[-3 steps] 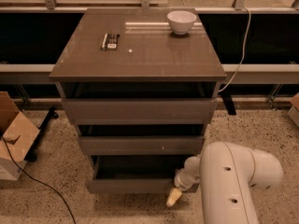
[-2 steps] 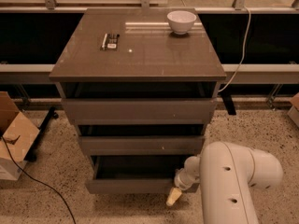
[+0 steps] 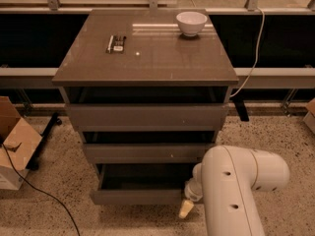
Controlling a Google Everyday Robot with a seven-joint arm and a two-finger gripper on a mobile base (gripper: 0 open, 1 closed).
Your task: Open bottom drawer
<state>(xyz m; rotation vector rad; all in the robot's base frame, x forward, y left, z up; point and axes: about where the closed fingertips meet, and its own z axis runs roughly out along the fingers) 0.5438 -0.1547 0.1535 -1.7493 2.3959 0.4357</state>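
The grey-brown cabinet (image 3: 147,58) has three handle-less drawers. The bottom drawer (image 3: 133,196) is the lowest; it stands pulled out a little, and a dark strip of its inside shows above its front. My gripper (image 3: 187,206) is at the lower right corner of that drawer front, close to the floor, at the end of my white arm (image 3: 236,181). The arm hides the right end of the drawer front. Whether the gripper touches the drawer cannot be made out.
A white bowl (image 3: 191,22) and a small dark packet (image 3: 116,43) lie on the cabinet top. A cardboard box (image 3: 12,146) and a black cable (image 3: 44,195) are on the speckled floor at left. A white cable (image 3: 252,58) hangs at right.
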